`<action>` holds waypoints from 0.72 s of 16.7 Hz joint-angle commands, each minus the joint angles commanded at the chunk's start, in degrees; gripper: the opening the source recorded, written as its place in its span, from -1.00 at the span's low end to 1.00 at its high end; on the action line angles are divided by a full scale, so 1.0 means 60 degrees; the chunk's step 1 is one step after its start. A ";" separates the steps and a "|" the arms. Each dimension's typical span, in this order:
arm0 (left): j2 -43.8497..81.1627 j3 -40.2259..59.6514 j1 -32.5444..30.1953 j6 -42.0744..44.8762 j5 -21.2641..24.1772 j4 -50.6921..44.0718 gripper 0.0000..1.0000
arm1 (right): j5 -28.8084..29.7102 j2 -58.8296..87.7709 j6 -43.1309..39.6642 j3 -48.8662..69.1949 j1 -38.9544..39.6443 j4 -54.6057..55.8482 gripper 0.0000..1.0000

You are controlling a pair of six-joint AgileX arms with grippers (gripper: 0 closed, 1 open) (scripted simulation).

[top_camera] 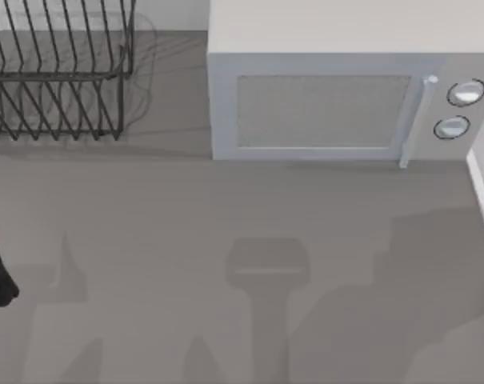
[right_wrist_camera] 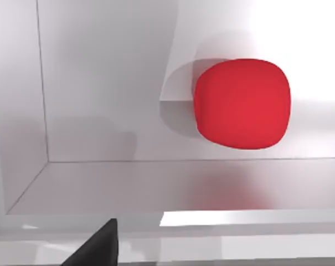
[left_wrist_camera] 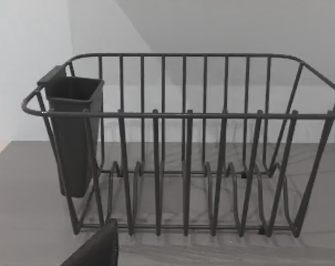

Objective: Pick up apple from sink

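The apple (right_wrist_camera: 242, 103) lies in the sink (right_wrist_camera: 101, 83) beyond the right tool; its opening cannot be told; smooth, firm, likely slippery, so grip across its widest middle

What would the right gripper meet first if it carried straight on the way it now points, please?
Probably the sink's pale floor just beside the apple; the apple sits off the view's centre, though depth is hard to judge.

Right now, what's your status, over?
Left claw faces the dark wire dish rack. Right claw above the shiny sink basin; bright red rounded apple inside, ungrasped. Nothing blocking.
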 joint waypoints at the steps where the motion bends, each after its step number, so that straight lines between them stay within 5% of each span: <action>1: 0.0000 0.0000 0.0000 0.0000 0.0000 0.0000 1.00 | 0.0000 0.0594 -0.0095 0.0397 -0.0100 -0.0289 1.00; 12: 0.0000 0.0000 0.0000 0.0000 0.0000 0.0000 1.00 | 0.0004 0.2127 -0.0325 0.1315 -0.0304 -0.0859 1.00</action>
